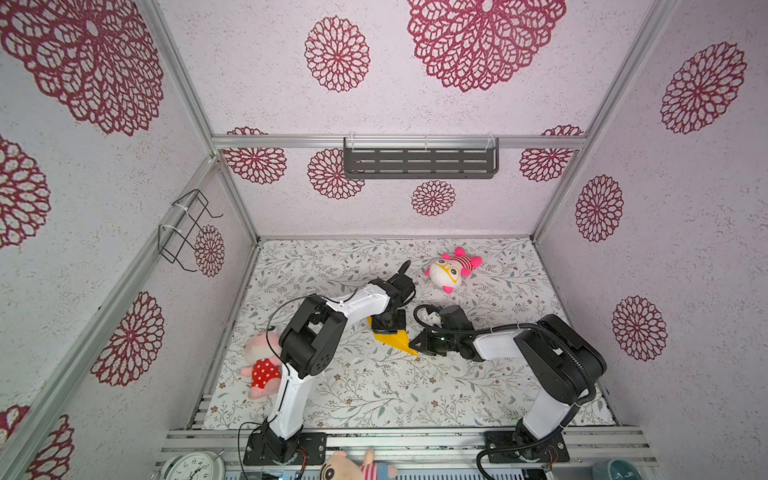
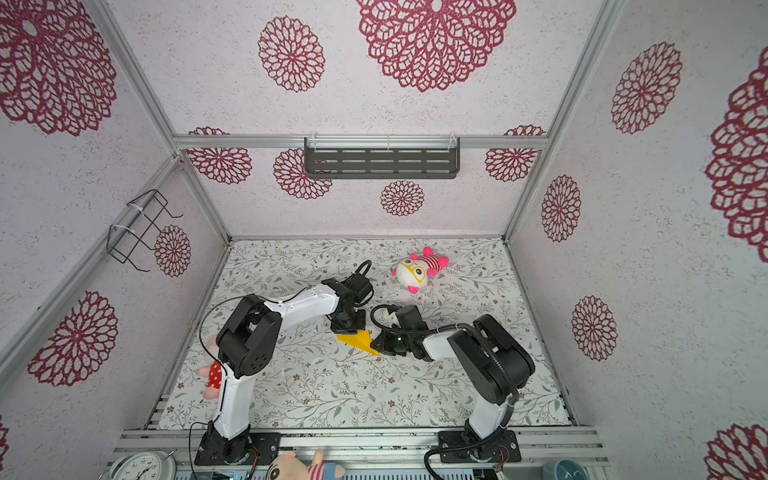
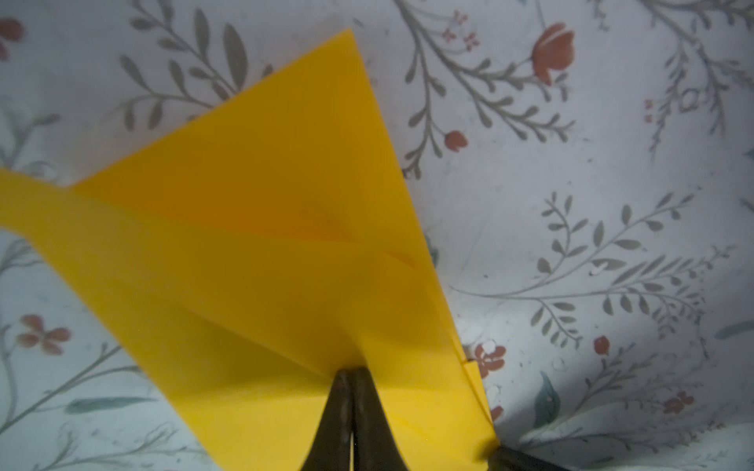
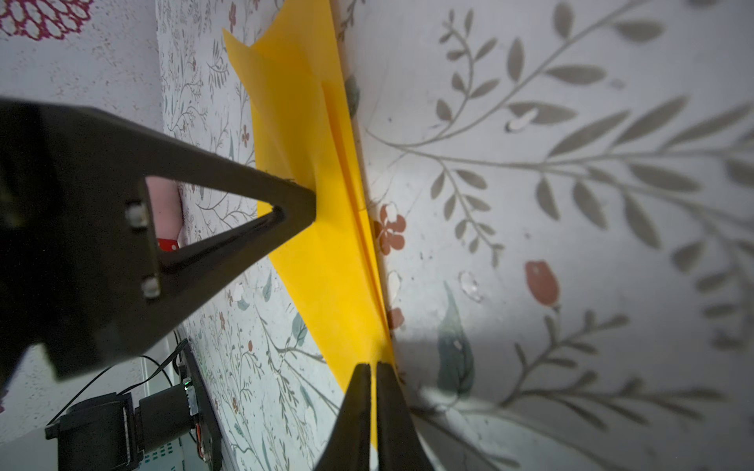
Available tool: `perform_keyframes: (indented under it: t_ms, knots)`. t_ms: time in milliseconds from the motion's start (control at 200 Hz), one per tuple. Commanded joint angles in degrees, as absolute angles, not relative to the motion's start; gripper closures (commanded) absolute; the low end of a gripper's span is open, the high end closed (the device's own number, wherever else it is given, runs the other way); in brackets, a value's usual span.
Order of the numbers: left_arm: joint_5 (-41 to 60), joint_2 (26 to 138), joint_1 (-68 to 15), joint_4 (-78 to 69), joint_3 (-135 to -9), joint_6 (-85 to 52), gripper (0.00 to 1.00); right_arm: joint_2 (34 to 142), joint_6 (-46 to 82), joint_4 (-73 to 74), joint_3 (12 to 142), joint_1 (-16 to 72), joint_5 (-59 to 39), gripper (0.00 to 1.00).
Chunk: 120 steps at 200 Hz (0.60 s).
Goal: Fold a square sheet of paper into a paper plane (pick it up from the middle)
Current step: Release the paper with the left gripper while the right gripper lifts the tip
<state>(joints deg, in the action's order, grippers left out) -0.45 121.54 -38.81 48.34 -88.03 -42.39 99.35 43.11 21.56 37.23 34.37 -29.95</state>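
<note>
Arms meet mid-table. Left gripper (image 3: pixel 351 372) points straight down, pressing shut fingertips on paper plane (image 1: pixel 394 340) mid-body. Right gripper (image 4: pixel 373 367) reaches in low, clamped on its near-right tip.

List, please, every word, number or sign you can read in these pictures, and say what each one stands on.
Clock face: numerals are present, but too small to read.
Teal container: white marks, too blurred to read.
Folded yellow paper: no writing.
No legible text anywhere.
</note>
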Motion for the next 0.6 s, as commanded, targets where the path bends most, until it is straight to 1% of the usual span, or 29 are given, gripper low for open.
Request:
perform_keyframes:
  t_ms: [0,455,595]
  knots:
    - [-4.0,122.5,-35.8,49.8,-86.9,-40.6,0.93,101.4,41.6,16.5,37.0,34.2,-27.9,0.89]
    - [-8.4,126.8,-29.4,50.7,-91.2,-35.4,0.92,101.5,41.6,16.7,36.9,34.2,-27.5,0.89]
    - [-8.3,126.9,-26.8,51.6,-96.1,-33.4,0.91,100.1,41.5,19.2,37.0,34.2,-28.4,0.88]
